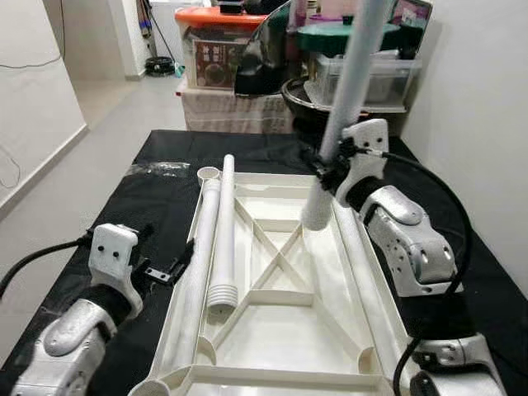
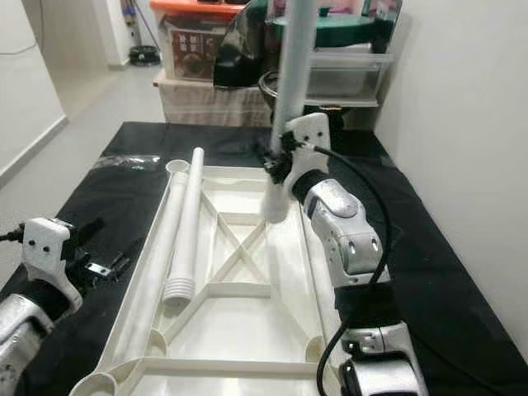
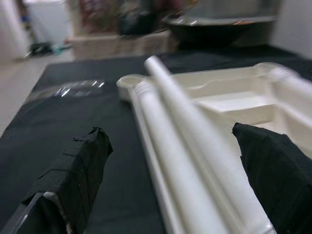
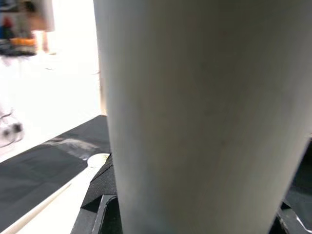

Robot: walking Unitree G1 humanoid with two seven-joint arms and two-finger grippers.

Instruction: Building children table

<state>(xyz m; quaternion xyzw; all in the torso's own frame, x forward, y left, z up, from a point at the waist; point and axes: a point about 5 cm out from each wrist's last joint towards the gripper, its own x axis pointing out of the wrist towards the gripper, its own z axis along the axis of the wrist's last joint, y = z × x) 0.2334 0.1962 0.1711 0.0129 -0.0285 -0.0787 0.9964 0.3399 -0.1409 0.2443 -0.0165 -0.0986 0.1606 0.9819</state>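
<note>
The white table leg (image 1: 351,99) stands nearly upright over the upturned tabletop's (image 1: 280,330) far right corner, clenched by the right gripper (image 1: 330,169). Two more legs (image 1: 223,231) lie along its left edge, where the left gripper (image 1: 169,268) hovers released above black cloth (image 1: 107,214).

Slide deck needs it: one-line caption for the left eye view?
Right gripper holds a white table leg upright over the upturned white tabletop; open left gripper waits beside two loose legs.

White tabletop (image 1: 280,346) inverted, legs (image 1: 223,235) inside
</note>
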